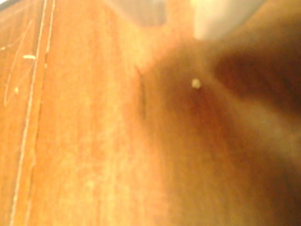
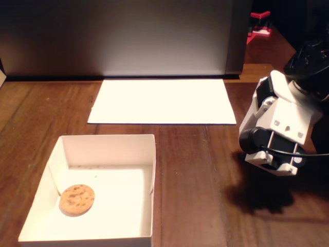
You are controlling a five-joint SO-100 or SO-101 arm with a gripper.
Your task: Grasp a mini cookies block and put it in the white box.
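Observation:
In the fixed view a round golden-brown mini cookies block (image 2: 77,199) with dark specks lies flat inside the white box (image 2: 108,142), near its front left corner. The box stands at the lower left of the wooden table. My gripper (image 2: 271,160) hangs over the table's right side, well clear of the box and a little above the wood. Its fingertips show below the white housing, and they hold nothing, but I cannot tell how the jaws stand. The wrist view is blurred and shows only wood grain, a dark shadow, a small pale crumb (image 1: 196,84) and my two pale fingertips at the top edge.
A flat white sheet of paper (image 2: 162,100) lies behind the box. A grey panel (image 2: 123,36) stands along the back edge. Something red (image 2: 259,25) sits at the far right rear. Bare wood (image 2: 195,175) separates box and arm.

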